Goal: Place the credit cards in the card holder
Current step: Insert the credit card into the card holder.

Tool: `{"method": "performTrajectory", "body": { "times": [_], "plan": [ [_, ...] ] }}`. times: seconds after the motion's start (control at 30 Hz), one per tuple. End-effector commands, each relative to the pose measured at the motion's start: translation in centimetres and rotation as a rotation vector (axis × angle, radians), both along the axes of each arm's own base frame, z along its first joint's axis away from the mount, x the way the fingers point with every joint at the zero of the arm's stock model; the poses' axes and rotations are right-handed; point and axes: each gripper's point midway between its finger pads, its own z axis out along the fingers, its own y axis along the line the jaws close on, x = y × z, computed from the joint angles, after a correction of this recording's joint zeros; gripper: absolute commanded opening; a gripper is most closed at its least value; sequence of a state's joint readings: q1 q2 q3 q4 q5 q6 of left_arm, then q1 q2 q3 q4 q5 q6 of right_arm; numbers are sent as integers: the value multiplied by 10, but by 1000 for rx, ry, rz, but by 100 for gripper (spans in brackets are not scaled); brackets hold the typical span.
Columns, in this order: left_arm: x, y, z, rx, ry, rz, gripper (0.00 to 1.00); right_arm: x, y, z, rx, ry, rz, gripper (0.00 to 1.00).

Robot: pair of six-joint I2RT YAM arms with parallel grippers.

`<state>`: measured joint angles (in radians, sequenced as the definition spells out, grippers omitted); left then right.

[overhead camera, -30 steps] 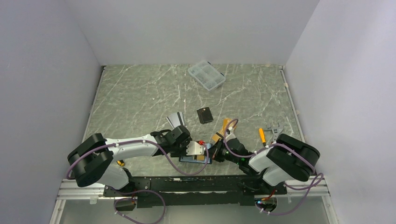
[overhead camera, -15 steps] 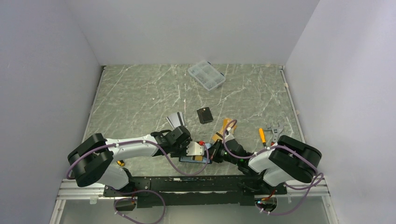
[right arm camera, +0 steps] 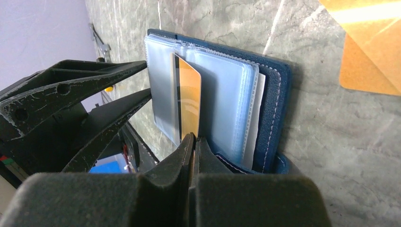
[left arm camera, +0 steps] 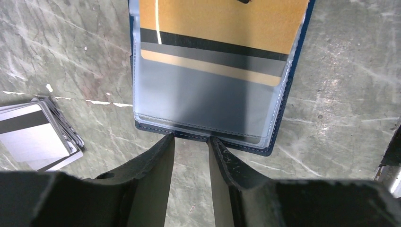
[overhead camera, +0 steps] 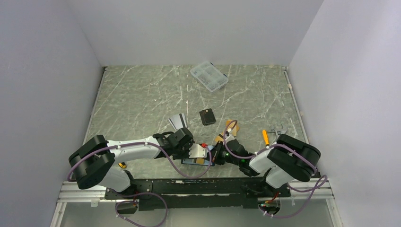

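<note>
The navy card holder (left arm camera: 208,101) lies open on the table near the front edge, its clear sleeves up. My left gripper (left arm camera: 191,139) is open, with both fingertips touching the holder's near edge and nothing between them. My right gripper (right arm camera: 193,139) is shut on an orange-gold credit card (right arm camera: 189,99), which stands on edge partly inside a clear sleeve. The left wrist view shows that card (left arm camera: 222,23) under the plastic. In the top view the two grippers meet over the holder (overhead camera: 197,161). Silver-grey cards (overhead camera: 178,120), a black card (overhead camera: 207,116) and another orange-gold card (overhead camera: 232,126) lie further back.
A clear compartment box (overhead camera: 209,75) sits at the back of the table. An orange-handled tool (overhead camera: 265,137) and a metal tool (overhead camera: 276,130) lie behind my right arm. The silver-grey card stack (left arm camera: 38,137) is just left of the holder.
My right arm has shifted slightly left towards the holder with the card in its grip. The left arm has hardly moved.
</note>
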<state>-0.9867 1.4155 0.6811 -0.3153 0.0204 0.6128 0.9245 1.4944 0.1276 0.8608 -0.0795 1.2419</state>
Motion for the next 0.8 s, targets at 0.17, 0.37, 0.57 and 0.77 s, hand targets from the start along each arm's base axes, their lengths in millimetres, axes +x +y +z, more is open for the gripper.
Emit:
{"method": "performTrajectory", "body": {
  "times": [0.17, 0.37, 0.57, 0.77],
  "plan": [
    [-25, 33, -29, 141, 104, 2, 38, -13, -10, -36, -151, 67, 111, 0],
    [-27, 31, -26, 125, 109, -6, 37, -9, 1, -42, -178, 98, 138, 0],
    [-35, 21, -17, 51, 139, -46, 37, -4, -5, -39, -258, 72, 107, 19],
    [-23, 20, 2, -5, 158, -2, 39, 0, -17, -26, -337, 35, 78, 37]
  ]
}}
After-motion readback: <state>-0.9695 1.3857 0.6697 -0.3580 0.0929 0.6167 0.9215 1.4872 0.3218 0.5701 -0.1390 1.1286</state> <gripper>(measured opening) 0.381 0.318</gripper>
